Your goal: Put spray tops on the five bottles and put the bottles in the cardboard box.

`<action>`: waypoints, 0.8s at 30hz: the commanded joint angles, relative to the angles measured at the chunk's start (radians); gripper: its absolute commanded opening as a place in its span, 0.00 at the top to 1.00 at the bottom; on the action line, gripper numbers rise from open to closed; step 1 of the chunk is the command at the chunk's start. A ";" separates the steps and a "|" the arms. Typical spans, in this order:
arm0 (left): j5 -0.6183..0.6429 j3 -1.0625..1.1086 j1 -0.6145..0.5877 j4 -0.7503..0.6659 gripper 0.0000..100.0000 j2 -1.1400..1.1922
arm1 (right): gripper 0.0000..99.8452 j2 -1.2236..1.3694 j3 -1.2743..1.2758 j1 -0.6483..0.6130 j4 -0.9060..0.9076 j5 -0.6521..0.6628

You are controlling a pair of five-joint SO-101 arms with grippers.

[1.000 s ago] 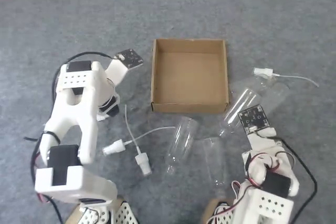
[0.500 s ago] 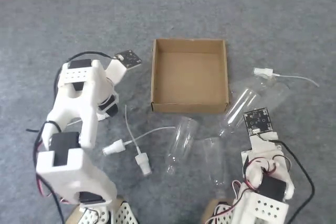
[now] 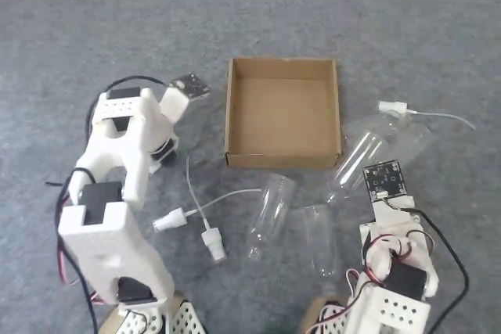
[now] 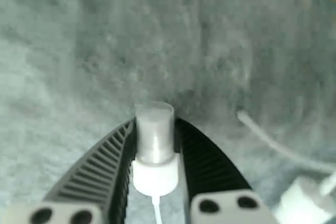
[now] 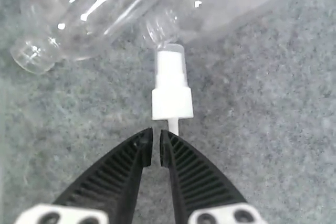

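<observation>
My left gripper (image 4: 154, 129) is shut on a white spray top (image 4: 154, 145), down at the grey carpet. In the high view the left arm (image 3: 125, 138) stands left of the open cardboard box (image 3: 283, 159). My right gripper (image 5: 156, 142) is shut with nothing between its fingers. Just ahead of its tips lies another spray top (image 5: 171, 95), with clear bottles (image 5: 110, 19) lying beyond it. Clear bottles lie in front of the box (image 3: 270, 210), (image 3: 317, 236) and to its right (image 3: 366, 148). The right arm (image 3: 391, 263) sits near the front right.
Two loose spray tops (image 3: 168, 220), (image 3: 213, 242) with thin tubes lie on the carpet between the left arm and the bottles. A further spray top (image 3: 394, 107) with a long tube rests right of the box. Grey carpet (image 3: 438, 44) lies open at the back.
The left arm has swung a little away from the table's front, and its wrist has tilted. The right arm drew back slightly at first, then stayed still.
</observation>
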 commanded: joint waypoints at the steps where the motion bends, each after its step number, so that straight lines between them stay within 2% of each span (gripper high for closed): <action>1: 0.184 -0.165 0.061 0.029 0.99 -0.005 | 0.99 -0.015 0.018 0.005 -0.024 -0.014; 6: 0.473 -0.321 0.112 0.041 0.99 0.034 | 0.99 -0.015 0.020 0.005 -0.024 -0.014; 10: 0.615 -0.423 0.110 0.044 0.99 0.144 | 0.99 -0.015 0.020 0.007 -0.024 -0.015; 13: 0.654 -0.495 0.104 0.061 0.98 0.236 | 0.99 -0.015 0.020 0.007 -0.024 -0.015; 16: 0.655 -0.561 0.104 0.132 0.94 0.290 | 0.99 -0.015 0.020 0.007 -0.024 -0.015; 24: 0.671 -0.685 0.104 0.270 0.87 0.219 | 0.99 -0.015 0.020 0.007 -0.024 -0.015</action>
